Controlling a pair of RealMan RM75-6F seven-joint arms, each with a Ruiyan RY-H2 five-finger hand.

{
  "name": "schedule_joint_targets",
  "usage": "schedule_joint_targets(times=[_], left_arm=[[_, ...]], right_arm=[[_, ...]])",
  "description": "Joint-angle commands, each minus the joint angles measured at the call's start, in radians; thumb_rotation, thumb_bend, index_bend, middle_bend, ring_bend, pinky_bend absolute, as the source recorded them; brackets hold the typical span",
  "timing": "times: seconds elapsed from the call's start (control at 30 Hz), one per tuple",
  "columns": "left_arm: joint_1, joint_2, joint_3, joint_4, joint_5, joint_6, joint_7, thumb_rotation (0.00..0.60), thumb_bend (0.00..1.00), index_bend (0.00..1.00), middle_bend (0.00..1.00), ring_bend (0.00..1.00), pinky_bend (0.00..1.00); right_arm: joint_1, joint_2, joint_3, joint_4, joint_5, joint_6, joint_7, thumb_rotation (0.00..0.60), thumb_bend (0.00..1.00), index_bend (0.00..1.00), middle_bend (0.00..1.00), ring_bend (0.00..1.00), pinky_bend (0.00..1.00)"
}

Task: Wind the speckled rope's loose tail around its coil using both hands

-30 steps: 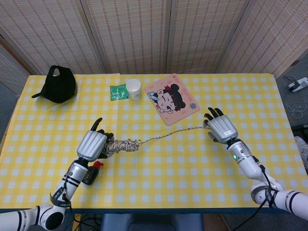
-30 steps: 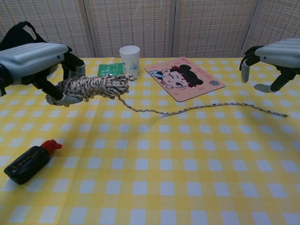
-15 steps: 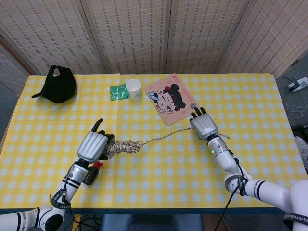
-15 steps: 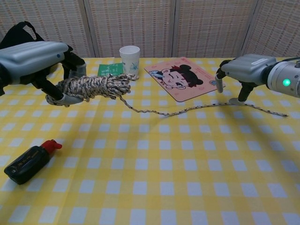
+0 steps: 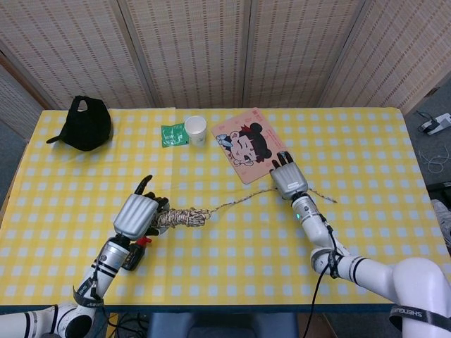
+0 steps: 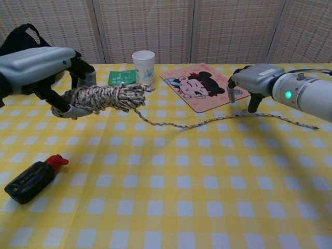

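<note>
My left hand (image 5: pixel 138 214) (image 6: pixel 44 70) grips the speckled rope's coil (image 5: pixel 180 218) (image 6: pixel 106 97) and holds it just above the table. The loose tail (image 5: pixel 236 201) (image 6: pixel 207 122) runs right from the coil and lies on the yellow checked cloth, ending at a free tip (image 6: pixel 314 127). My right hand (image 5: pixel 287 182) (image 6: pixel 253 79) hovers over the tail's middle stretch with its fingers pointing down and apart, and nothing is in its grasp. The tail passes under this hand in the head view.
A cartoon mouse pad (image 5: pixel 251 144) (image 6: pixel 204 85) lies just behind the right hand. A paper cup (image 5: pixel 195 129) (image 6: pixel 143 64) and green packet (image 5: pixel 173 134) stand at the back centre, a black cap (image 5: pixel 87 124) at the back left. A black bottle with a red cap (image 6: pixel 32 178) lies near the left forearm.
My right hand has moved left along the tail, from near its free end to beside the mouse pad. The left hand and the coil have barely shifted.
</note>
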Motion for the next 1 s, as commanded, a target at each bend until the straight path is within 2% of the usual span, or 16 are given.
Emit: schedule_joint_targets(times=[0.03, 0.53, 1.0], left_arm=[[0.001, 0.001, 0.001, 0.000, -0.001, -0.001, 0.000, 0.564, 0.29, 0.74, 0.72, 0.49, 0.00], [0.008, 0.003, 0.008, 0.009, 0.005, -0.003, -0.017, 0.563, 0.29, 0.74, 0.72, 0.49, 0.00], [0.015, 0.000, 0.012, 0.019, 0.009, -0.006, -0.033, 0.543, 0.29, 0.75, 0.72, 0.49, 0.00]], right_arm=[[0.004, -0.037, 0.001, 0.043, -0.021, 0.015, 0.041, 0.600, 0.22, 0.41, 0.11, 0.00, 0.00], [0.029, -0.117, -0.011, 0.192, -0.049, -0.043, 0.091, 0.600, 0.30, 0.49, 0.10, 0.00, 0.00], [0.028, -0.135, -0.009, 0.223, -0.030, -0.053, 0.068, 0.600, 0.31, 0.50, 0.11, 0.00, 0.00]])
